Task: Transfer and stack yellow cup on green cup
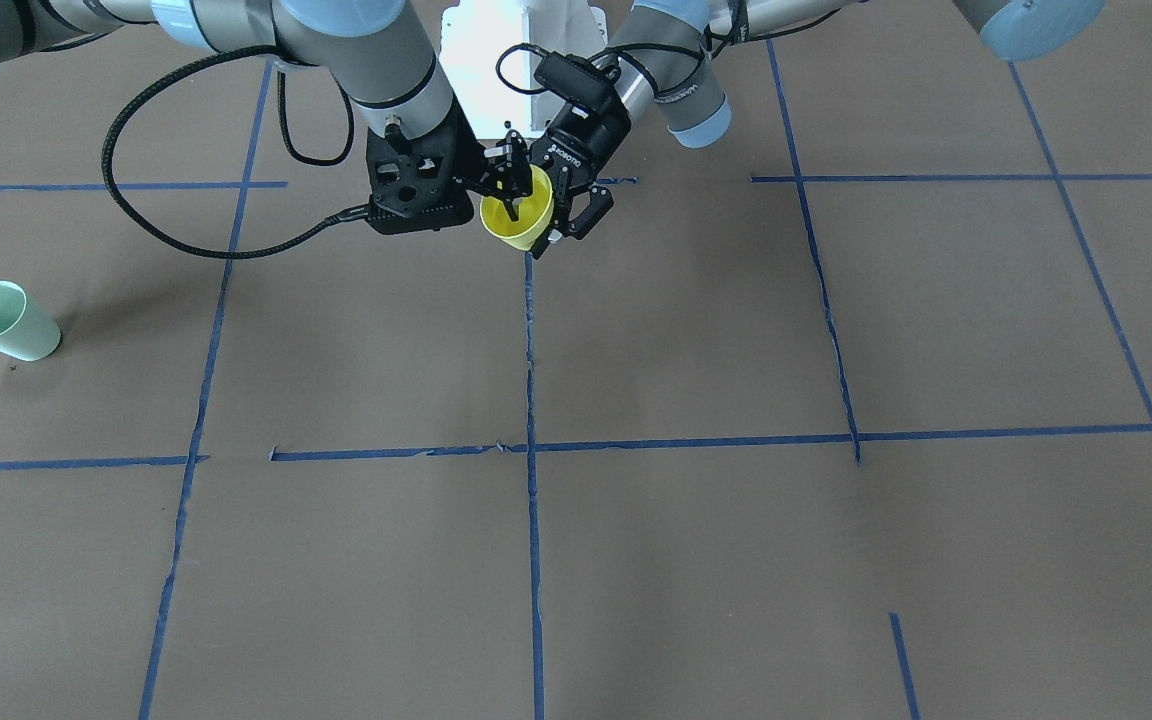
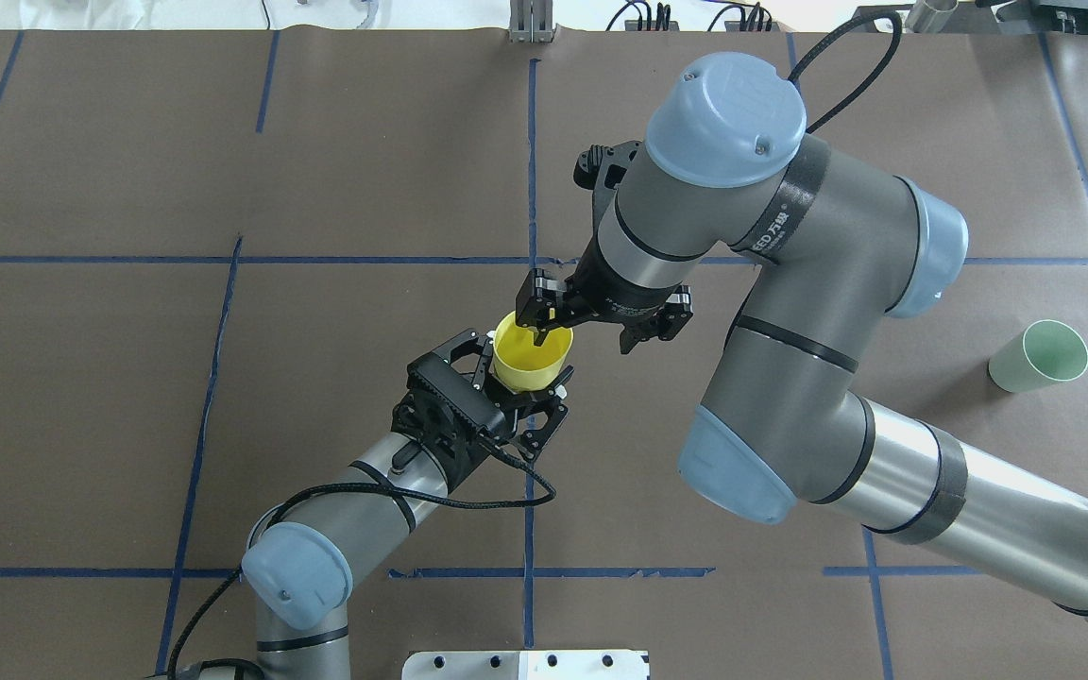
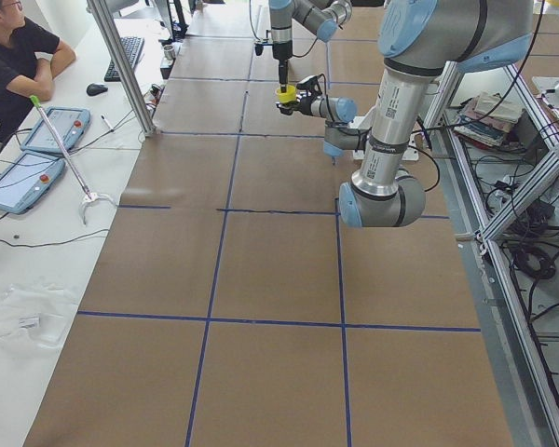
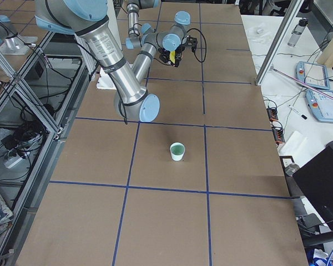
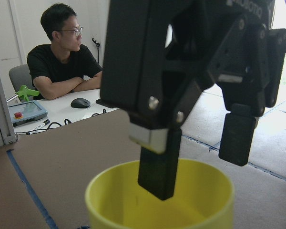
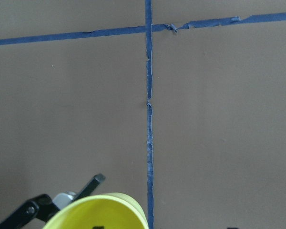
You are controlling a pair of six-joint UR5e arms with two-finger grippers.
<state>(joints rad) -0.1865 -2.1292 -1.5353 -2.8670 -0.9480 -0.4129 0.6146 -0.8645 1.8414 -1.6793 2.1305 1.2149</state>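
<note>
The left gripper [image 2: 523,373] is pinching the yellow cup [image 2: 530,357] low on its body, its fingers pressing in from either side. It is holding the cup in the air above the table [image 1: 696,560] near the middle, mouth up and leaning a little. The cup is hanging over a blue tape line [image 1: 533,380] that is running across the brown surface. The right gripper [image 5: 198,174] is hovering over the cup with its jaws spread wide. One finger [image 5: 159,167] is dipping inside the cup's mouth while the other is sitting outside the rim, apart from the wall. Whether the inner finger is touching the wall is hard to tell from the wrist view. The green cup [image 1: 6,320] is standing upright on the table, mouth up, well apart from both grippers, off toward the robot's right end. An operator [image 5: 62,62] is sitting at a desk beside the table, arms folded on it
</note>
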